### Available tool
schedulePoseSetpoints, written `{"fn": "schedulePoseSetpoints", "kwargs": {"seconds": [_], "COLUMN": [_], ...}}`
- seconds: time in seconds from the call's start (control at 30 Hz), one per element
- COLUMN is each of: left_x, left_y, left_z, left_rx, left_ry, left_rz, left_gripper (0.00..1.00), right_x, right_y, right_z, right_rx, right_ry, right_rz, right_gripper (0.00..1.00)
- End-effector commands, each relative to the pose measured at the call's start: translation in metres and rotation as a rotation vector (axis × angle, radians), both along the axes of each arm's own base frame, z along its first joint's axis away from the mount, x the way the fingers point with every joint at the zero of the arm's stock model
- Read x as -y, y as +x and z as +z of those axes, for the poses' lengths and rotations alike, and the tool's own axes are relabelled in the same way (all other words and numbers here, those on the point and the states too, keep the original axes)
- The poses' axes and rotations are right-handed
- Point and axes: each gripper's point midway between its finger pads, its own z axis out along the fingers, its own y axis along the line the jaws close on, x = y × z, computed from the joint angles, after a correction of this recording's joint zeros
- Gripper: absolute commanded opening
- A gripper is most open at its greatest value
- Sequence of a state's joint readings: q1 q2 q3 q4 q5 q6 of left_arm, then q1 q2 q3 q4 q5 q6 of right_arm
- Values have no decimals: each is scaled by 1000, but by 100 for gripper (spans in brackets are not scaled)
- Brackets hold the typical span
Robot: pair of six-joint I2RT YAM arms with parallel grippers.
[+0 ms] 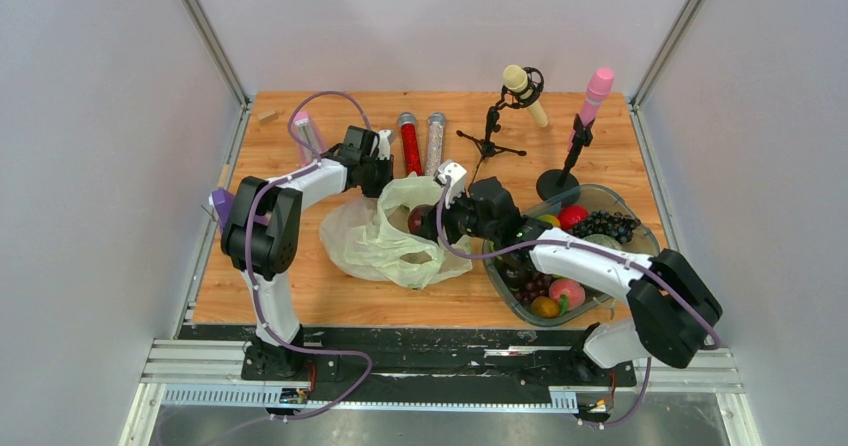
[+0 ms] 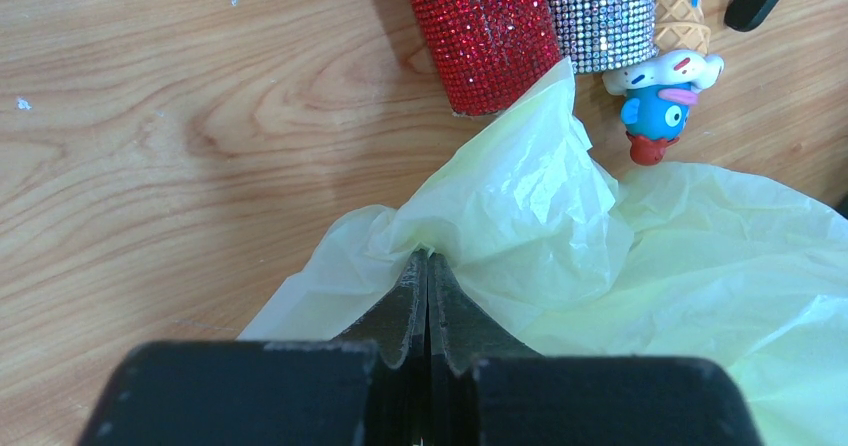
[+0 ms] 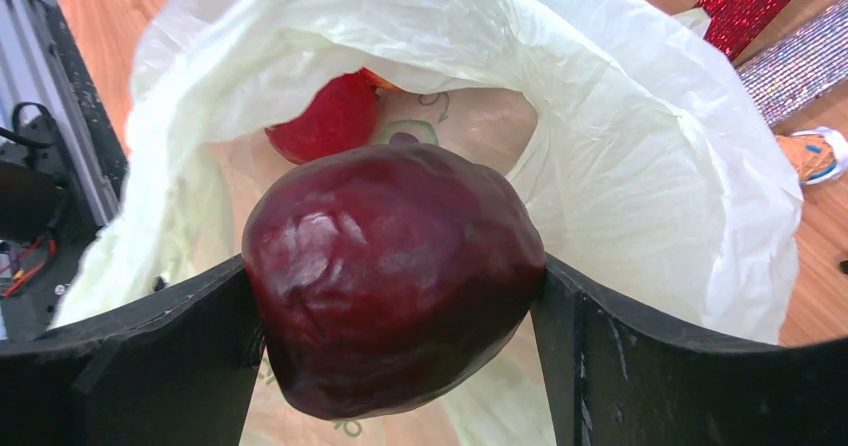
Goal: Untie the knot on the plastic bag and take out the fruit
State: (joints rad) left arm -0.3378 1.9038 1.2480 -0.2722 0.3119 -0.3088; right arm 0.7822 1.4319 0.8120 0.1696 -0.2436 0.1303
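Note:
The pale yellow-green plastic bag point(image 1: 375, 241) lies open on the wooden table between my arms. My left gripper point(image 1: 385, 179) is shut on a fold of the bag's far edge point(image 2: 520, 196), fingertips pressed together point(image 2: 428, 258). My right gripper point(image 1: 428, 221) is at the bag's mouth, holding a dark red apple-like fruit point(image 3: 390, 266) that fills the gap between its fingers. A second, brighter red fruit point(image 3: 325, 118) lies deeper inside the bag point(image 3: 620, 116). No light green fruit shows in the bag.
A clear tray point(image 1: 600, 190) at the right holds dark grapes point(image 1: 605, 226), a pink peach point(image 1: 567, 292) and other fruits. A red glitter tube point(image 1: 409, 144) and a silver one point(image 1: 436, 138) lie behind the bag, by an ice-cream toy point(image 2: 665, 66). Two microphone stands point(image 1: 488, 136) are at the back.

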Motion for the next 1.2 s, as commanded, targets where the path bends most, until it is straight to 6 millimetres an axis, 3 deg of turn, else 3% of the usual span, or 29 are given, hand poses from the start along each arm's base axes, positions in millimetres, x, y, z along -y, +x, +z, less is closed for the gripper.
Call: {"fn": "schedulePoseSetpoints", "kwargs": {"seconds": [0.0,0.37,0.57,0.73,0.97,1.17], "left_x": [-2,-3,-3,-3,-4,-3], "left_y": [2,-1,-1,-2,-2,-1], "left_z": [18,19,20,20,24,28], "left_rx": [39,39,40,38,46,51], "left_ry": [-10,-10,-13,-13,-16,-21], "left_rz": [4,8,9,9,12,12], "left_gripper": [0,0,0,0,0,0], "right_x": [6,36,72,118,178,200], "right_y": [-7,-5,-9,-11,-50,-85], "right_z": [27,56,69,67,59,43], "right_rx": [4,-27,-53,-111,-229,-376], "right_ry": [62,77,96,84,67,88], "right_rz": [-16,-164,-276,-445,-666,-763], "right_gripper": [50,49,49,48,50,44]}}
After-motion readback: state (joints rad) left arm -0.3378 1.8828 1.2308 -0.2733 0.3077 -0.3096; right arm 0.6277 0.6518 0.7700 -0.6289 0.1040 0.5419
